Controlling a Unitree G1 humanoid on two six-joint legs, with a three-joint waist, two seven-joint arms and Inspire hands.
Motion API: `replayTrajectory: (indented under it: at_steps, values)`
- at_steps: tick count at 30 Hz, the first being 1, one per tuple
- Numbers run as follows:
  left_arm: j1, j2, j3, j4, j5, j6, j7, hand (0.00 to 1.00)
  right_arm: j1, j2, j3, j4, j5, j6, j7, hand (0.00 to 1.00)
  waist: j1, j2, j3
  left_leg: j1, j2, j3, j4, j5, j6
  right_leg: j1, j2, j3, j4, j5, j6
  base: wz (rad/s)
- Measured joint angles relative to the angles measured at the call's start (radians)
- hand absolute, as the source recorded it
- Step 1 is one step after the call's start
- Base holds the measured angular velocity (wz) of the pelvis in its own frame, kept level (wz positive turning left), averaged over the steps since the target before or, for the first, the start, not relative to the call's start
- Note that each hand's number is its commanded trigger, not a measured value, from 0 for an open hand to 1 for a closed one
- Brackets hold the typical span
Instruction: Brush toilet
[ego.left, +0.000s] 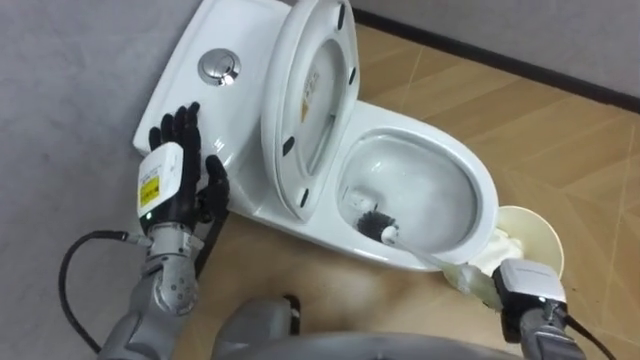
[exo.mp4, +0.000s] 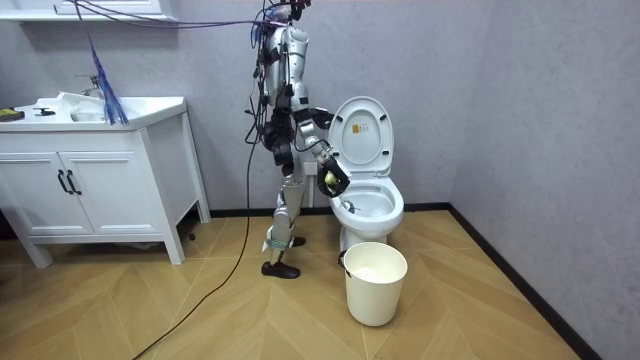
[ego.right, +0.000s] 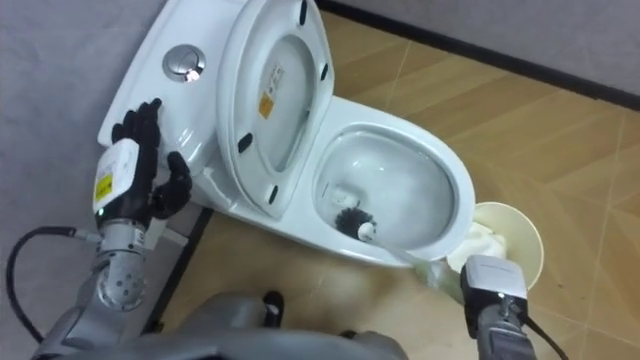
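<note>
Left eye view shows black-bristled toilet brush (ego.left: 373, 221) lying inside white bowl (ego.left: 435, 190).

White toilet (ego.left: 483, 190) sits mid-frame with its seat (ego.left: 310, 110) flipped up, leaning back on the tank (ego.left: 190, 95) at upper left, chrome flush button (ego.left: 219, 67) on top. The brush (ego.left: 392, 234) is down in the bowl, dark bristle head against the porcelain, white handle slanting off toward the lower-right rim.

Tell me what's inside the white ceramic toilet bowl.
The head of a black-bristled toilet brush sits low in the bowl; its white handle crosses the near rim into the right hand. The bristles hide the drain beneath.
</note>
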Motion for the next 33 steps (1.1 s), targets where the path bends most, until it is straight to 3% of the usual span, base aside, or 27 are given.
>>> replayTrajectory:
  at_steps: [3,8,9,12,13,15,16,18,23,28,33]
  values:
    - [-0.020,0.004,-0.007,0.034,0.001,-0.010,0.007,0.00,-0.008,-0.010,0.000,0.001,0.007,0.002,-0.004,1.00,0.003,0.002,-0.0013,-0.009,-0.003,-0.003,0.000,0.002,0.004,-0.010,-0.004,-0.001,0.011,0.000,0.000,0.00]
    - [-0.082,0.012,-0.046,0.075,0.000,-0.016,0.023,0.00,-0.109,-0.021,-0.001,0.078,0.062,-0.003,-0.025,1.00,0.013,0.022,0.0060,-0.081,0.002,-0.018,0.051,0.003,0.006,-0.073,-0.008,-0.019,0.061,-0.001,-0.002,0.06]
    - [-0.090,0.019,-0.049,0.079,0.001,-0.021,0.028,0.00,-0.154,-0.029,-0.001,0.105,0.074,-0.014,-0.025,1.00,0.018,0.025,0.0118,-0.102,0.002,-0.013,0.059,0.008,0.008,-0.105,-0.018,-0.019,0.093,-0.004,-0.007,-0.16]
    - [-0.124,0.043,-0.080,0.079,0.001,-0.028,0.041,0.00,-0.242,-0.082,0.008,0.112,0.079,-0.037,-0.025,1.00,0.041,0.030,0.0147,-0.172,0.002,0.001,0.087,0.012,0.014,-0.198,-0.040,-0.018,0.163,-0.014,-0.017,-0.15]
    - [-0.140,0.054,-0.090,0.088,0.001,-0.040,0.054,0.00,-0.290,-0.104,0.009,0.122,0.079,-0.050,-0.026,1.00,0.042,0.031,0.0204,-0.201,-0.001,0.004,0.098,0.018,0.017,-0.233,-0.057,-0.020,0.195,-0.018,-0.019,-0.06]
    - [-0.167,0.069,-0.102,0.100,0.002,-0.062,0.065,0.00,-0.358,-0.137,0.013,0.137,0.078,-0.060,-0.030,1.00,0.057,0.028,0.0259,-0.239,-0.006,0.008,0.106,0.027,0.021,-0.282,-0.064,-0.018,0.225,-0.019,-0.019,0.00]
    - [-0.187,0.083,-0.120,0.100,0.002,-0.070,0.074,0.00,-0.397,-0.157,0.025,0.137,0.084,-0.058,-0.038,1.00,0.064,0.038,0.0325,-0.261,-0.007,0.010,0.112,0.033,0.023,-0.306,-0.068,-0.021,0.237,-0.019,-0.020,0.00]
    - [-0.215,0.097,-0.143,0.096,0.001,-0.076,0.096,0.00,-0.444,-0.173,0.041,0.135,0.090,-0.051,-0.056,1.00,0.071,0.031,0.0444,-0.299,-0.009,0.014,0.121,0.038,0.026,-0.351,-0.076,-0.018,0.261,-0.022,-0.025,0.02]
    - [-0.261,0.129,-0.182,0.067,0.027,-0.076,0.134,0.00,-0.527,-0.187,0.084,0.108,0.086,-0.032,-0.077,1.00,0.098,0.028,0.0455,-0.401,-0.022,0.022,0.127,0.065,0.031,-0.473,-0.106,-0.015,0.316,-0.027,-0.034,0.00]
    - [-0.281,0.147,-0.209,0.066,0.030,-0.076,0.181,0.00,-0.547,-0.211,0.139,0.104,0.096,-0.002,-0.081,1.00,0.130,0.027,0.0458,-0.450,-0.020,0.043,0.128,0.073,0.032,-0.543,-0.117,0.005,0.340,-0.025,-0.038,-0.10]
    - [-0.296,0.163,-0.220,0.070,0.025,-0.076,0.202,0.00,-0.563,-0.220,0.153,0.104,0.121,-0.001,-0.080,1.00,0.134,0.030,0.0460,-0.476,-0.016,0.049,0.122,0.082,0.028,-0.577,-0.118,0.009,0.345,-0.023,-0.045,-0.03]
